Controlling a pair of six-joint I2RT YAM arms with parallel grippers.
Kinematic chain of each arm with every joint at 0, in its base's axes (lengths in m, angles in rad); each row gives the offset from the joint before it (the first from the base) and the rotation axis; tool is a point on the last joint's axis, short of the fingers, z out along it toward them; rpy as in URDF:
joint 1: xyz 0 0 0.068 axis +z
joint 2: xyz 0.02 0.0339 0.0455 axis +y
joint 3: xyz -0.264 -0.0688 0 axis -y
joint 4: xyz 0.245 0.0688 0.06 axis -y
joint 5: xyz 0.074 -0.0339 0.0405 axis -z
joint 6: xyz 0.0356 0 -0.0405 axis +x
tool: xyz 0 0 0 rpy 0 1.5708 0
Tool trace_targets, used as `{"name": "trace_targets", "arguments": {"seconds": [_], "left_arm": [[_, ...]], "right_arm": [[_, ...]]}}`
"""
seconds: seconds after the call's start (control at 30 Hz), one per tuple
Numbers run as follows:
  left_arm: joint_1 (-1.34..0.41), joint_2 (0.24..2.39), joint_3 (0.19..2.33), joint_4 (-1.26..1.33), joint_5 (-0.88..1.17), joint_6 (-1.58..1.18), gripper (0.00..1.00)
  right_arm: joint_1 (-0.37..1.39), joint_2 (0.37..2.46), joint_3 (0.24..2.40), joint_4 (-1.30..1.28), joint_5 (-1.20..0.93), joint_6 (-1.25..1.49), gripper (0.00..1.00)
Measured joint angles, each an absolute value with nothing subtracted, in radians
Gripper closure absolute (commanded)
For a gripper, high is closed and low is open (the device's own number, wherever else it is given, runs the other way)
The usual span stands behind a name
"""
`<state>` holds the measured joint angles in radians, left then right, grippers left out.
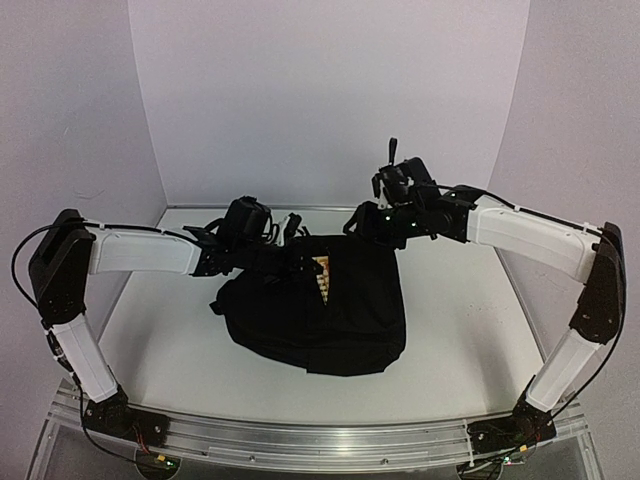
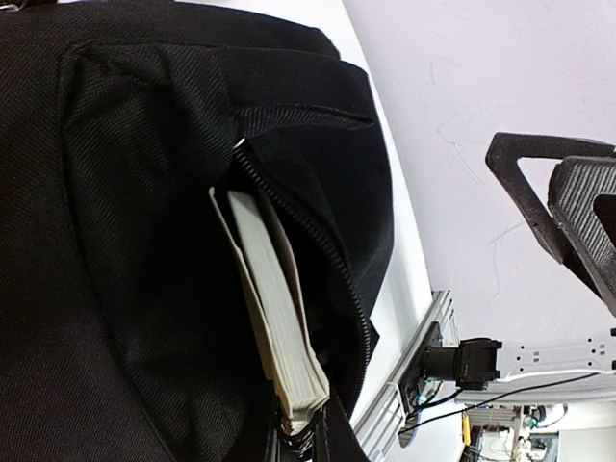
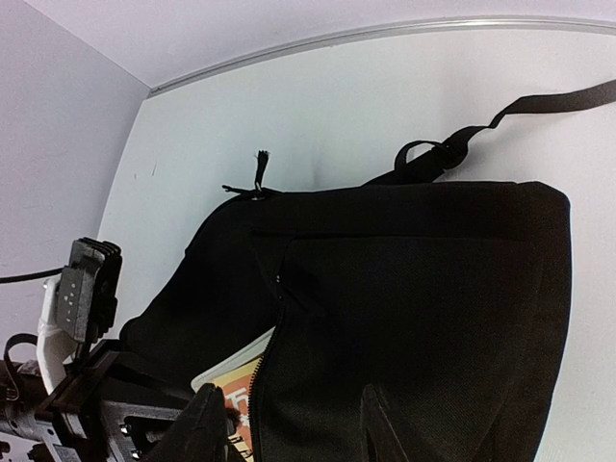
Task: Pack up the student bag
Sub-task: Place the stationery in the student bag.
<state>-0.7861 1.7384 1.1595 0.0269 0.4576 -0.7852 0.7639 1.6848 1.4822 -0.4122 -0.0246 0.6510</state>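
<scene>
Right gripper [image 1: 385, 215] hangs over the far right part of the student bag [image 1: 310, 325], toward the far edge of the worktop [image 1: 160, 340]. In its wrist view its two fingers [image 3: 207, 428] stand well apart, with the black face of the bag, its open zip and part of a book's cover behind them. I cannot tell whether the tips touch the cloth.

Left gripper [image 1: 265, 240] reaches in from the left edge and sits at the bag's far left part, just beside the bag's opening. How wide its jaws stand cannot be told: the overhead view loses them against the black fabric, and its own camera does not show them clearly.

The student bag lies in the middle of the worktop, somewhat nearer the far edge than the near one and well apart from the left and right edges. Its zip [image 2: 308, 231] is undone along one side and the fabric gapes there. A book [image 2: 274, 318] stands in that opening, touching the fabric on both sides, with its pale block of pages turned outward. From overhead an orange and cream patterned cover shows in the same gap.

A black strap [image 3: 539, 104] trails off the bag onto bare worktop. A short zip pull [image 3: 258, 173] sticks out from the bag's edge.
</scene>
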Motion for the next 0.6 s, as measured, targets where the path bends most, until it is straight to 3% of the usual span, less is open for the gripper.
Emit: {"name": "trace_targets", "arguments": {"seconds": [0.6], "left_arm": [[-0.722, 1.874, 1.152, 0.334, 0.791, -0.897, 1.00]], "right_arm": [[0.764, 1.679, 1.482, -0.412, -0.038, 0.652, 0.55]]}}
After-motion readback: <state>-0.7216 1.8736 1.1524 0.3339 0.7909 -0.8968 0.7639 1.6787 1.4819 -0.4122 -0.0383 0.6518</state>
